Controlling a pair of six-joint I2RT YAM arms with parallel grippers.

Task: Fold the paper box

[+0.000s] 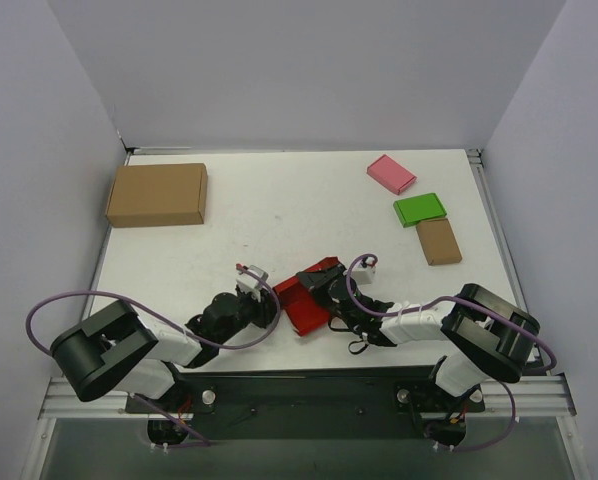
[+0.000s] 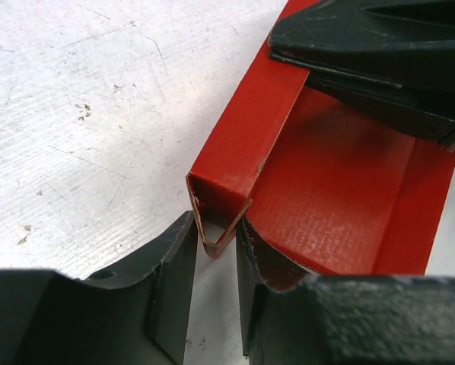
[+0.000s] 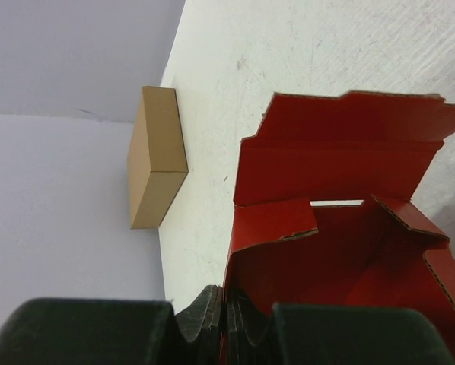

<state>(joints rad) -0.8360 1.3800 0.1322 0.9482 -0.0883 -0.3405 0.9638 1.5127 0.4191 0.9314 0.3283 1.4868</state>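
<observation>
The right tool (image 3: 226, 308) gripped the box (image 3: 342, 152) by one wall; the left tool (image 2: 216, 243) stood part open astride its corner.

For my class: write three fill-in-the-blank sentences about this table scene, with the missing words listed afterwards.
The paper box in the right gripper is coloured ___.
The box between the pink box and the small brown box is ___.
The large brown carton lies at the table's far ___ corner.
Missing words: red; green; left.
</observation>
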